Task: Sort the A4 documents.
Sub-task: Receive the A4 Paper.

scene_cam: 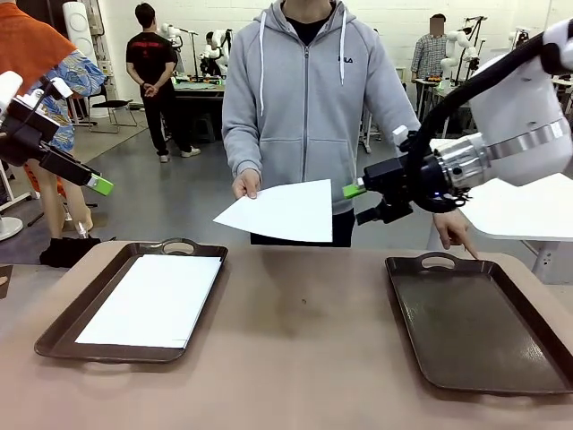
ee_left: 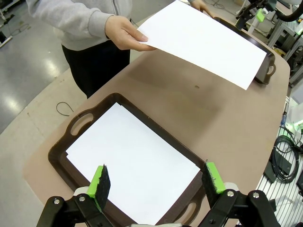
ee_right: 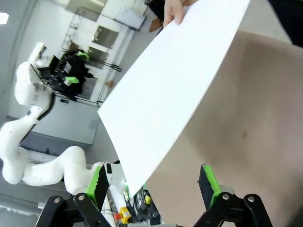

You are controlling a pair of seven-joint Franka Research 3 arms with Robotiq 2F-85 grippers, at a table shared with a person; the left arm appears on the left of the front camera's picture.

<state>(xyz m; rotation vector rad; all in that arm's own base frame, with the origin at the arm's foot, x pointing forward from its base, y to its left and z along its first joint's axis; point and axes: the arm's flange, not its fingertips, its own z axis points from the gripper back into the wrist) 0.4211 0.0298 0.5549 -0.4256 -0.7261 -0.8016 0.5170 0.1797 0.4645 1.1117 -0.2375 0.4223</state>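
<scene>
A person behind the table holds one white A4 document (scene_cam: 282,210) out over the table in one hand (scene_cam: 246,186). My right gripper (scene_cam: 361,202) is open, level with the sheet's right edge. In the right wrist view the held document (ee_right: 165,90) has its near corner between the open green pads (ee_right: 97,182), nearer the left one. A second A4 document (scene_cam: 152,300) lies flat in the left brown tray (scene_cam: 63,327). My left gripper (ee_left: 156,182) hangs open above that document (ee_left: 132,161), well above the tray. In the front view the left gripper (scene_cam: 88,177) is at the far left.
An empty dark brown tray (scene_cam: 474,331) lies at the right of the table. The person's other hand (scene_cam: 461,237) touches the table beside its far handle. Bare brown tabletop (scene_cam: 304,313) lies between the trays. Other people and work tables stand far behind.
</scene>
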